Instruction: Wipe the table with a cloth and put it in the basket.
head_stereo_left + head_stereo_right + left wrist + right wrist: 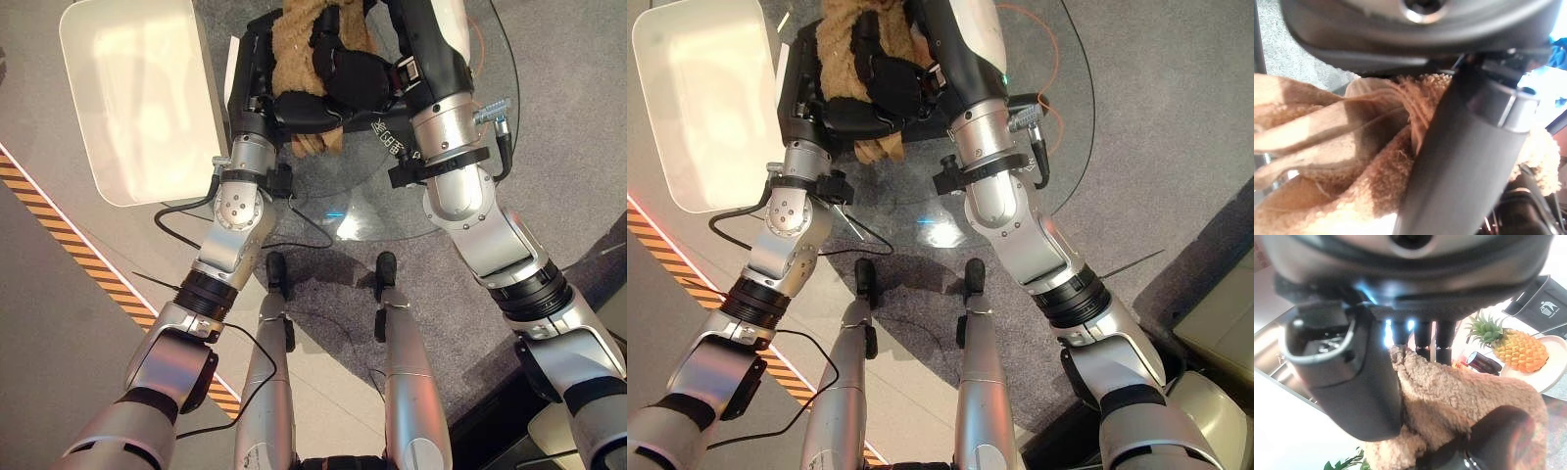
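A tan fluffy cloth [302, 39] hangs bunched between both hands over the near part of a round glass table [372, 211]. My left hand [257, 93] comes in from the left, its fingers nearly spread at the cloth's lower part; in the left wrist view its thumb [1464, 161] lies across the cloth [1327, 147]. On the cloth's right side my right hand [358, 76] grips it, with thumb [1347, 377] and fingers pressed into the pile [1459, 396]. A tail of cloth [880, 147] dangles below the hands. The white basket [137, 98] stands to the left of the table.
Grey carpet surrounds the table, and a yellow-black striped line [59, 235] runs across the floor on the left. The right wrist view shows a pineapple [1515, 345] on a plate, a dark can [1484, 363] and a black bin [1545, 303] beyond the cloth.
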Motion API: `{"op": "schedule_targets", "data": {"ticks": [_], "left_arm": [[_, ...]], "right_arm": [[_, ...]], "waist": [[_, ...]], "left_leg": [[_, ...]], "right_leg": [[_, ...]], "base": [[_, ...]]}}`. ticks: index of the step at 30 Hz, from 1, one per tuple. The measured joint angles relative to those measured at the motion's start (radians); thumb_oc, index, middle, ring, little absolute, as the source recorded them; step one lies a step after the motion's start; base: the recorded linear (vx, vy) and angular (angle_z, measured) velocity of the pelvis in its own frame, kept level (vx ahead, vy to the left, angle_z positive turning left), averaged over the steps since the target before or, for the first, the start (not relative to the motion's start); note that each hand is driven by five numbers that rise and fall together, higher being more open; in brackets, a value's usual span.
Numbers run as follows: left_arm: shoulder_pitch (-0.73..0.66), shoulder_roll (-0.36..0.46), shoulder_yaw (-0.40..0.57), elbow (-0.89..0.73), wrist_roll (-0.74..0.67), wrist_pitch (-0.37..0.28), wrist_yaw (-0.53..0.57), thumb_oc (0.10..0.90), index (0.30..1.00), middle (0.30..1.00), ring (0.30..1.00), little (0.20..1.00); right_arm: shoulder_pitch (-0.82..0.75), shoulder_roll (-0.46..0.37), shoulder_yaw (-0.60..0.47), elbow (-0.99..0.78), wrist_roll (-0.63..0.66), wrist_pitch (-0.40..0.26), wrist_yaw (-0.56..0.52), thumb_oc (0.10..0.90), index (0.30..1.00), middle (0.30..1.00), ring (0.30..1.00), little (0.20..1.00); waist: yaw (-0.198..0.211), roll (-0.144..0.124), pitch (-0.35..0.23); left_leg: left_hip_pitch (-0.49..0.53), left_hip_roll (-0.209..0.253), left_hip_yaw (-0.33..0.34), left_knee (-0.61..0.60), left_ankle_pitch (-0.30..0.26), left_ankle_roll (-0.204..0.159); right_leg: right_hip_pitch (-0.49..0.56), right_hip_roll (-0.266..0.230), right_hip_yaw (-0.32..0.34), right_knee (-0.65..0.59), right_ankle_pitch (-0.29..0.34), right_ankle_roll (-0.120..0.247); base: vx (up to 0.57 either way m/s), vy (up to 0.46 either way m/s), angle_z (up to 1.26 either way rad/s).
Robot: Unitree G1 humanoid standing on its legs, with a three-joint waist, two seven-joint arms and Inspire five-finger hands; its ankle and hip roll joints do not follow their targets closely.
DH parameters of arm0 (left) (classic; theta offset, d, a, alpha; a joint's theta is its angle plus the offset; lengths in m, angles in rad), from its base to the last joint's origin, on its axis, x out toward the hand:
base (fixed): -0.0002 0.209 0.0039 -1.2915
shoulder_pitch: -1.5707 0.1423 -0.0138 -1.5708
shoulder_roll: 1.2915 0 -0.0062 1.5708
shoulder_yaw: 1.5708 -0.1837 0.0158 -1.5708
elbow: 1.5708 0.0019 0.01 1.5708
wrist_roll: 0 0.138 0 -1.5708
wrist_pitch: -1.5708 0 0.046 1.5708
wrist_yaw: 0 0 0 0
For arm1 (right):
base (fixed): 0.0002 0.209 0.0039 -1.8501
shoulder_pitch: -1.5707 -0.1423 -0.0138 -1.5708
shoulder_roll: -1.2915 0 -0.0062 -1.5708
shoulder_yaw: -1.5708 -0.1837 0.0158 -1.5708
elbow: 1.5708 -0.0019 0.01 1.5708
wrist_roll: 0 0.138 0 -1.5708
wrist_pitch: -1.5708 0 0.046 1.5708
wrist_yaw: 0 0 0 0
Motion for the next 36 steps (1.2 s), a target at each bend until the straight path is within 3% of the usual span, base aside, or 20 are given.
{"op": "schedule_targets", "data": {"ticks": [12,23,36], "left_arm": [[0.000,0.000,0.001,0.001,0.000,0.000,-0.003,0.100,0.300,0.300,0.300,0.200],[0.001,-0.066,0.013,0.030,-0.276,0.001,-0.127,0.100,0.300,0.300,0.300,0.200],[0.001,-0.075,0.014,0.032,-0.318,0.020,-0.154,0.100,0.300,0.300,0.300,0.200]], "right_arm": [[0.000,0.000,0.000,0.000,0.000,0.000,0.000,0.100,0.300,0.300,0.300,0.200],[0.000,-0.002,0.000,0.000,-0.005,0.000,0.000,0.100,0.300,0.300,0.300,0.200],[0.000,-0.005,0.000,0.000,-0.005,0.001,0.001,0.100,0.300,0.300,0.300,0.200]], "waist": [[-0.001,0.000,0.000],[-0.002,-0.001,0.000],[-0.003,-0.001,0.000]], "left_leg": [[0.001,0.000,0.000,0.000,0.000,0.000],[0.001,0.000,0.001,-0.001,0.000,0.000],[0.001,0.000,0.001,-0.001,0.000,0.000]], "right_leg": [[0.000,0.000,0.000,0.000,0.000,0.000],[0.000,0.000,0.001,0.000,0.000,0.000],[0.000,0.000,0.001,0.000,0.000,0.000]], "base": [[0.00,0.000,0.00],[0.00,0.000,0.00],[0.00,0.000,0.00]]}}
